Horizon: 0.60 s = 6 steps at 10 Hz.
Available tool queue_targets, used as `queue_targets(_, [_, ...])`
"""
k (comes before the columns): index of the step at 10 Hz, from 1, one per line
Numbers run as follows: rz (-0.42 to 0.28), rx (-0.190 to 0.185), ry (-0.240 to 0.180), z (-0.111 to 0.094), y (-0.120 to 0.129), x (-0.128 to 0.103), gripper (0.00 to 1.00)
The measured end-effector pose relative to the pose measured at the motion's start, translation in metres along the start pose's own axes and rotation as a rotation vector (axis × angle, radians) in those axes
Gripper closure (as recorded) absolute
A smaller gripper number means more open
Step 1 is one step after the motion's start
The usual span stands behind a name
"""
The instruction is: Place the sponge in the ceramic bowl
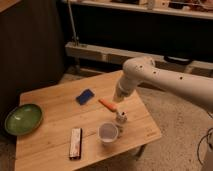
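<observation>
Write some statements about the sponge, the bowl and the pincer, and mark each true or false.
The sponge lies in the ceramic bowl. False: it lies on the table, apart from the bowl.
Nothing lies in the ceramic bowl. True.
The pincer is shut, low over the table beside the white cup. True.
The pincer holds the sponge. False: the sponge lies free, beyond the orange stick.

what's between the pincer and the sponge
The orange stick lies between the sponge and the pincer, which hangs near the white cup; camera view shows it.
</observation>
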Motion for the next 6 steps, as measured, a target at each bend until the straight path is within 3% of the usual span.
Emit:
queue_targets(1, [-0.018, -0.008, -0.004, 0.001, -0.002, 0.0, 0.97])
queue_targets(3, [-0.153, -0.024, -0.071, 0.005, -0.027, -0.016, 0.97])
queue_targets(5, [-0.294, -0.036, -0.133, 0.017, -0.058, -0.047, 0.97])
queue_targets(6, [-0.376, -0.04, -0.159, 0.027, -0.08, -0.073, 0.97])
